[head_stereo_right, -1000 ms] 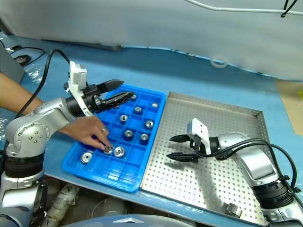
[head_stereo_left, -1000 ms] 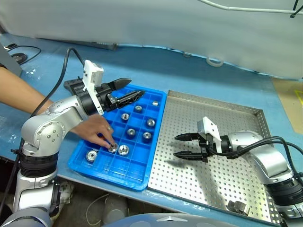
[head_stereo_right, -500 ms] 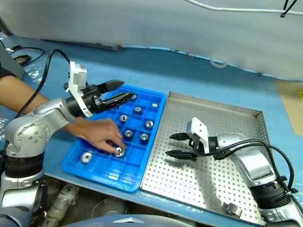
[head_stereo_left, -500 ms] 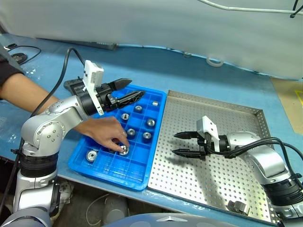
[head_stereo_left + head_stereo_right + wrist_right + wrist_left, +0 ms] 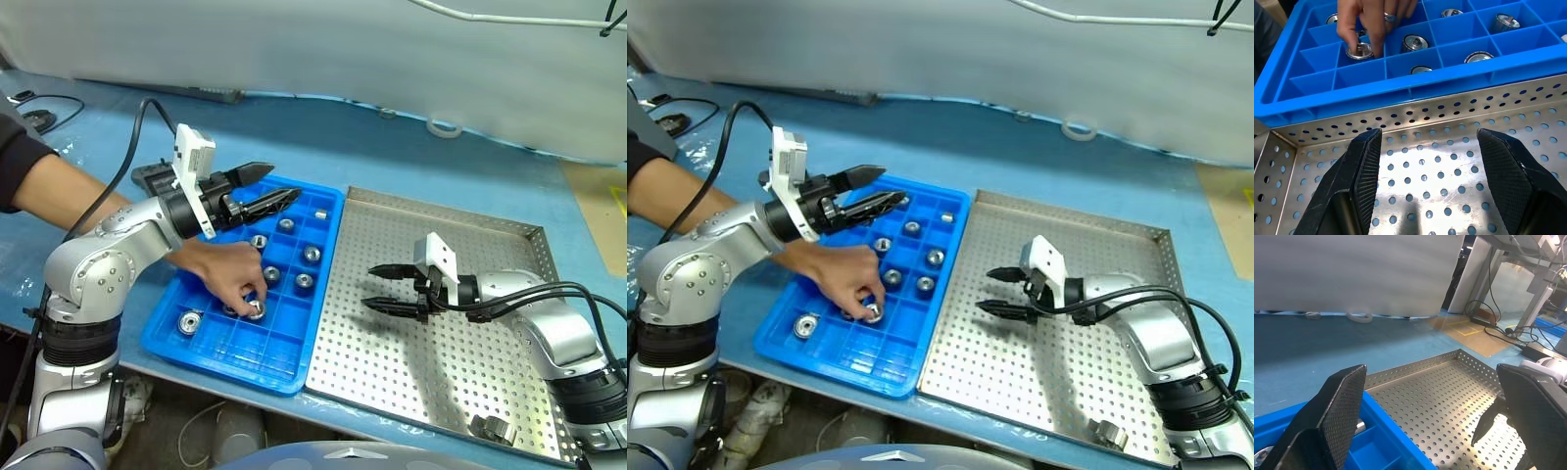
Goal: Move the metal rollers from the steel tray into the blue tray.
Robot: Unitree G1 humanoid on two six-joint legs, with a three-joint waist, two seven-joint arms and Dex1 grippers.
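The blue tray [image 5: 233, 368] holds several metal rollers [image 5: 305, 281] in its compartments. A person's hand [image 5: 227, 266] reaches into it, fingers on one roller [image 5: 257, 309] near the front. My left gripper [image 5: 282, 181] hovers open and empty above the tray's far left corner. To the right lies the steel tray [image 5: 460, 364], with one roller [image 5: 493, 428] in its near right corner. My right gripper [image 5: 369, 286] hangs open and empty over the steel tray's left part, pointing at the blue tray [image 5: 1400, 93].
A white tape ring [image 5: 444, 127] lies on the blue table cover behind the steel tray. A black cable [image 5: 127, 162] runs from my left arm to the far left. White sheeting closes the back. The person's forearm [image 5: 69, 191] crosses the table's left side.
The person's hand has slid right inside the blue tray, from one roller to the neighbouring one. My right gripper has swung slightly toward the far side. The left gripper has not moved.
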